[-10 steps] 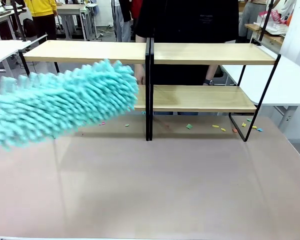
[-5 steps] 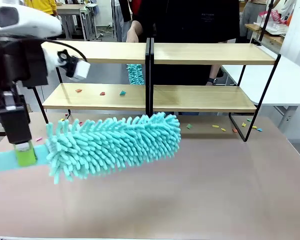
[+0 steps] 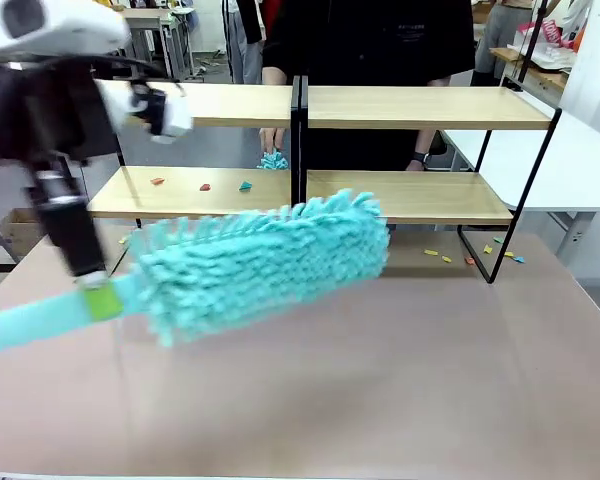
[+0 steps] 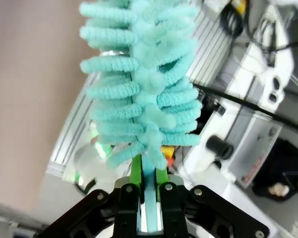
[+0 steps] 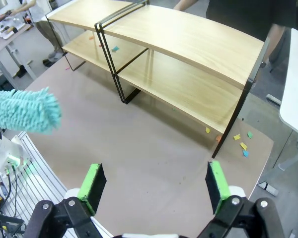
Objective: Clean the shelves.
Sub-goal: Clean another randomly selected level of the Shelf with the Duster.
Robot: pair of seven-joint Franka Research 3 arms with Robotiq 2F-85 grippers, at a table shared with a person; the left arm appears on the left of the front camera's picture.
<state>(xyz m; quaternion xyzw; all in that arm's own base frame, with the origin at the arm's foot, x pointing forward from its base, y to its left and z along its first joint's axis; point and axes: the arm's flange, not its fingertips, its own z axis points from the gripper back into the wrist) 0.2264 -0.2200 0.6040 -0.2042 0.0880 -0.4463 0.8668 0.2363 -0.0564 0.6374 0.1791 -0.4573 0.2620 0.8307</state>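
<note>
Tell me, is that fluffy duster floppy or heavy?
Probably light: the left gripper holds the duster out by its thin handle alone. Its fluffy strands likely bend and squash softly. The handle seems stiff, running straight.

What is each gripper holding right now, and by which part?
The left gripper has its jaws shut on the teal duster, on the flat handle just behind the fluffy head. The right gripper holds nothing; its jaws are open.
</note>
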